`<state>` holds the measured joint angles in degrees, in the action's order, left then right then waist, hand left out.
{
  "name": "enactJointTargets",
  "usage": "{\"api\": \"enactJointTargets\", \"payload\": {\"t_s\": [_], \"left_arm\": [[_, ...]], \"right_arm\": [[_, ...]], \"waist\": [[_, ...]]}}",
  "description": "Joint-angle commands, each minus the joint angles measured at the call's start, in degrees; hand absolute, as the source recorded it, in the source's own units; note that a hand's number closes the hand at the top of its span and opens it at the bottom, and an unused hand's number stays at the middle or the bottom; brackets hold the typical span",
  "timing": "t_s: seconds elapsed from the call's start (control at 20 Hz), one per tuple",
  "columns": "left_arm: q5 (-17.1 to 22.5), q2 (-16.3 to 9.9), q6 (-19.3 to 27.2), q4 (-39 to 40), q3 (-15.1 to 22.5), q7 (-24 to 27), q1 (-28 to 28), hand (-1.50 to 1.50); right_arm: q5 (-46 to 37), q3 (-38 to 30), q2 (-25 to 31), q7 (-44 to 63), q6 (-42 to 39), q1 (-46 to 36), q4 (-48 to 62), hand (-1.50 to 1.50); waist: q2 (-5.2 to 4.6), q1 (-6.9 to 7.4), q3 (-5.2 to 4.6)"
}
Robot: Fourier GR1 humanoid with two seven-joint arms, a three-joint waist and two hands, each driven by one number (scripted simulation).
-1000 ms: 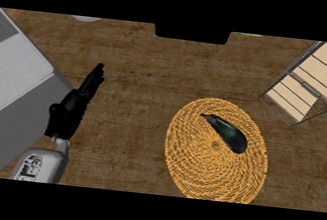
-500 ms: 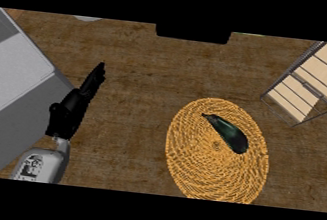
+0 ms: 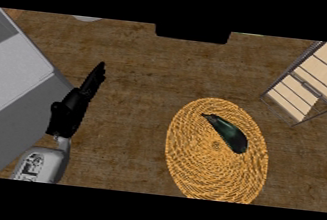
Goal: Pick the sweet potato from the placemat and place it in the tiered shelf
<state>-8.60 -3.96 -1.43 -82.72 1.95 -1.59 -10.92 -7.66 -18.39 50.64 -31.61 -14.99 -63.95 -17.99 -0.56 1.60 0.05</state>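
Nearest the counter's [image 3: 139,84] front edge, toward its left side, a grey forearm [image 3: 40,164] comes up from below and carries the left hand [image 3: 69,112]. The hand is open: its fingers [image 3: 96,75] are straight, held together and point away toward the back edge. It holds nothing and rests over bare wood beside a grey slab [image 3: 9,86] that fills the counter's left edge.

Right of centre, close to the front edge, lies the woven placemat [image 3: 212,172], round and golden. The sweet potato [image 3: 227,133], dark and elongated, lies on the mat's far half, set diagonally, well apart from the hand.

At the back right corner stands the tiered shelf [image 3: 311,80], pale boards in a thin frame, apart from the mat. A black block [image 3: 192,33] sits at the back edge, centre. The right hand shows nowhere.
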Motion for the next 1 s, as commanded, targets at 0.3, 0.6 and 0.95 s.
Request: {"api": "enactJointTargets", "payload": {"t_s": [0.3,0.6,0.95], "left_arm": [[-0.5,0.7,0.6,1.2,0.0,0.0,-1.5,0.00],[0.2,-0.2,-0.7,-2.4,0.2,-2.2,-0.9,0.00],[0.1,-0.1,-0.8,-1.7,0.3,1.0,0.6,0.00]], "right_arm": [[9.0,-9.4,6.7,11.4,-8.3,-8.3,6.8,-1.50],[11.4,-12.9,14.9,20.1,-6.7,-9.0,10.4,-1.50],[8.0,-9.8,23.0,24.3,-14.4,-3.0,11.6,-1.50]], "waist": [[-0.25,0.11,0.04],[-0.68,1.32,0.12],[-1.26,1.60,0.34]]}}
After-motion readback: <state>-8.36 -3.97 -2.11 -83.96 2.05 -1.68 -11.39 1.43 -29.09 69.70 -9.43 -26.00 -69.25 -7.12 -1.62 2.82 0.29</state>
